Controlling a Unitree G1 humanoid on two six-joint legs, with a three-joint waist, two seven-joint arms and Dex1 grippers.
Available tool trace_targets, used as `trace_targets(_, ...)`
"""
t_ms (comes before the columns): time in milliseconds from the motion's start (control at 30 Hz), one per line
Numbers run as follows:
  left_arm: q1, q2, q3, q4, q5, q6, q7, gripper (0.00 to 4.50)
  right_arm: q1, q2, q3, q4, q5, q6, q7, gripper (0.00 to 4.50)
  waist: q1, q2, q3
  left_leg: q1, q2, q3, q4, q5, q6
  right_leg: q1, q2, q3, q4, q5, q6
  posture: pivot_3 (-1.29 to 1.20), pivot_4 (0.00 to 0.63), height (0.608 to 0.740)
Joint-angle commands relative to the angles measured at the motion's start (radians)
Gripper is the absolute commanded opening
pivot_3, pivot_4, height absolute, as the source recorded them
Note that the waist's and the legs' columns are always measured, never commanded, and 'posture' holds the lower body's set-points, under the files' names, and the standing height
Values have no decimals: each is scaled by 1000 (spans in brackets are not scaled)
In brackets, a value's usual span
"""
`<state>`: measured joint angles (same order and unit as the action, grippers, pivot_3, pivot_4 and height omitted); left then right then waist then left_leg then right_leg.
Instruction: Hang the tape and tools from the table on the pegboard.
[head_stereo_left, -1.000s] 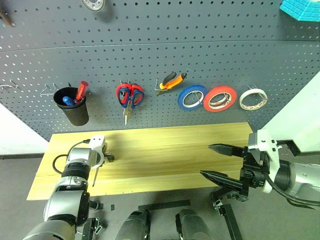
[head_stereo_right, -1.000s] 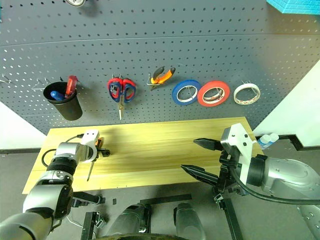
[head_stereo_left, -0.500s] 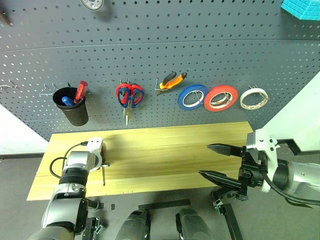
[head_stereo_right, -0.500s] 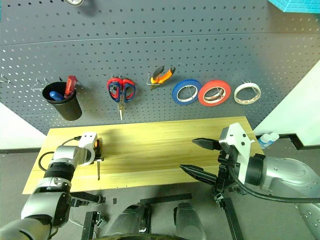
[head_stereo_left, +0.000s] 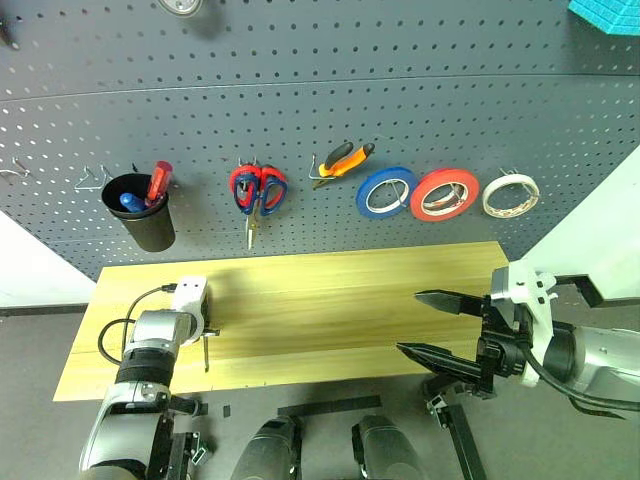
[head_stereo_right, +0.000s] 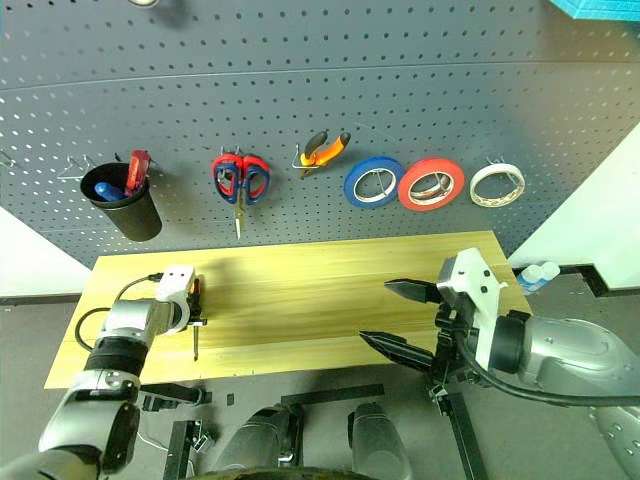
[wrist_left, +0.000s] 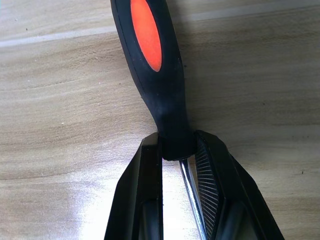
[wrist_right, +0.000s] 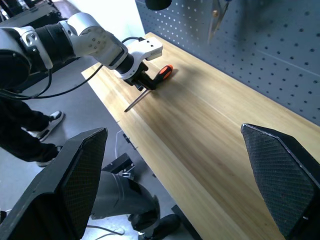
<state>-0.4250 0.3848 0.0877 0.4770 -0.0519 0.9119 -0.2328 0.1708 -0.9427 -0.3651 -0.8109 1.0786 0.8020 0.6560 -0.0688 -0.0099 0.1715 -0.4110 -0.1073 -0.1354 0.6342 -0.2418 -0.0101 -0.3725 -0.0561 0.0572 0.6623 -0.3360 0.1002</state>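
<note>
A screwdriver (wrist_left: 155, 75) with a black and orange handle lies on the table (head_stereo_left: 350, 290) near its left end. My left gripper (wrist_left: 177, 145) is shut on it where the handle meets the metal shaft (head_stereo_left: 206, 355), which points toward the table's front edge. My right gripper (head_stereo_left: 410, 322) hovers open over the table's right front part, holding nothing. The whitish tape (head_stereo_left: 510, 195) hangs on a hook at the right of the pegboard (head_stereo_left: 400, 80).
On the pegboard hang a blue roll (head_stereo_left: 385, 193), a red-orange roll (head_stereo_left: 441, 194), orange-handled pliers (head_stereo_left: 342, 162), red and blue scissors (head_stereo_left: 259, 192) and a black cup (head_stereo_left: 140, 212) holding tools. A blue block (head_stereo_left: 605, 12) sits at the top right.
My left gripper has closed on the screwdriver, and the shaft has shifted slightly to the right and straightened. The right arm has not moved.
</note>
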Motion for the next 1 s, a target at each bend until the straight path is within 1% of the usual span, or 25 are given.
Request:
trace_targets(33,66,-20,-23,-52,7,10,7,556,-19,7,11,-2,-18,-21,1,4500,1,0,0,0,0,0,-1,0,0,0,0,0,-1,0,0,-203,199,717)
trace_targets(367,192,-50,-42,-229,11,-8,24,556,-59,31,69,36,-86,-47,23,4500,4,1,-1,0,0,1,-2,0,0,0,0,0,-2,0,0,-182,161,717)
trace_targets(567,255,-67,-49,-317,12,-20,31,556,-73,43,90,48,-110,-58,30,4500,10,2,-2,0,0,1,-2,0,0,0,0,-1,-2,0,0,-173,154,717)
trace_targets(733,272,-72,-65,-343,21,-43,32,556,-81,54,105,53,-128,-63,32,4500,24,1,-2,1,0,1,-2,0,0,0,0,-1,-2,0,0,-168,148,717)
trace_targets(1000,268,-72,-91,-364,31,-99,22,556,-85,65,111,60,-148,-66,39,4500,27,1,-2,1,-1,1,-2,0,0,0,0,-1,-2,0,0,-165,141,717)
